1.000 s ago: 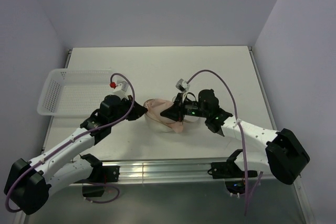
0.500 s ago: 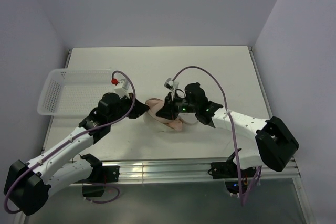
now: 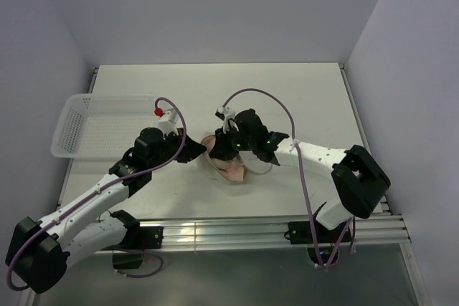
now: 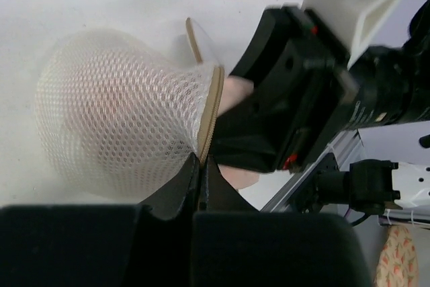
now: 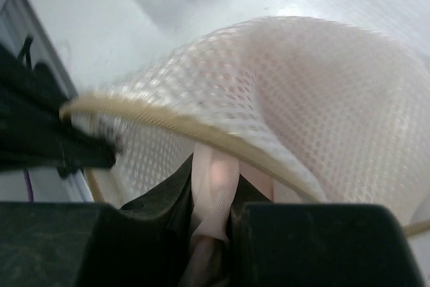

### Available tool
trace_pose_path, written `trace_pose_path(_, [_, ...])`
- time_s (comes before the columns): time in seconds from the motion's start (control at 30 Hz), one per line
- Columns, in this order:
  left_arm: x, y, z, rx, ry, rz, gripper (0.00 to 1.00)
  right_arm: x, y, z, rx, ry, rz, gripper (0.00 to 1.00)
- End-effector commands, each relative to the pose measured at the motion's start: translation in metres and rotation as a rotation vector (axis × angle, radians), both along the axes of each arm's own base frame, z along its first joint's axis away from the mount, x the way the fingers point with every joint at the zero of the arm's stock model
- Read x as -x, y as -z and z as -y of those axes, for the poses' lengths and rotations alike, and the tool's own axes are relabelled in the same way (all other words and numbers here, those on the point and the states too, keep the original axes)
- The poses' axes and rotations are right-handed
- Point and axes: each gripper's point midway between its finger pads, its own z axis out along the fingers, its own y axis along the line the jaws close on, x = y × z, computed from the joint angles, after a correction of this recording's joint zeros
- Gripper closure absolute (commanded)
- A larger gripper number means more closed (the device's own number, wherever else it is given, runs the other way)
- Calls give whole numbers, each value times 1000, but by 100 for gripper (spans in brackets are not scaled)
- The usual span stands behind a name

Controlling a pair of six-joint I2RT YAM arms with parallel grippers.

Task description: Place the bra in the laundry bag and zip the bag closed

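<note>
I am 2 arms. The white worktop is wide and bare beyond my fingers and to the right of them. Its near edge is close behind them. A white basket sits well to the left of my left fingers, at the worktop's left edge.

My left arm stretches forward and slants to the right. My right arm sticks its elbow out to the right and points back to the left. The 2 sets of fingers nearly meet in the middle, just apart.

My left fingers are clenched on the tan rim of the laundry bag. The bag is held up above the worktop, right at my fingertips. Its round mesh dome bulges away from my left fingers. Its open mouth faces my right fingers.

My right fingers are clenched on a fold of the pink bra. The fold runs long and thin, straight out from between my right fingers and under the rim. More pink shows through the mesh, so part of the bra is inside the bag. From above I cannot tell how much is in.
</note>
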Motion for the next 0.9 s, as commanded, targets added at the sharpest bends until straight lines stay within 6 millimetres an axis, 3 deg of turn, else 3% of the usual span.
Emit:
trace_pose_path(0.0, [7, -7, 9, 68, 48, 21, 100, -38, -18, -6, -66, 255, -24, 88])
trace_pose_path(0.07, [11, 0, 9, 78, 51, 3, 100, -45, -20, -9, -119, 339, -69, 83])
trace_pose_path(0.17, [13, 7, 8, 69, 55, -16, 100, -56, -7, -9, -131, 429, -109, 80])
trace_pose_path(0.3, [13, 10, 5, 55, 46, -22, 100, -68, -1, 5, -142, 559, -91, 77])
trace_pose_path(0.37, [11, 11, 3, 50, 27, -19, 100, -71, 0, 6, -130, 583, -71, 68])
trace_pose_path(0.47, [4, 8, 2, 49, -8, -22, 100, -60, 0, 5, -75, 566, -35, 46])
trace_pose_path(0.5, [1, 6, 2, 44, -18, -22, 100, -54, -9, 4, -79, 549, -14, 41])
trace_pose_path(0.63, [-7, 4, -1, 38, -62, -26, 100, -40, -17, 28, -7, 539, 30, 20])
trace_pose_path(0.67, [-9, 6, -2, 29, -77, -29, 100, -39, -25, 34, -7, 547, 44, 17])
trace_pose_path(0.87, [-13, 5, -10, 20, -123, -21, 100, -19, -29, 59, 40, 528, 60, 7])
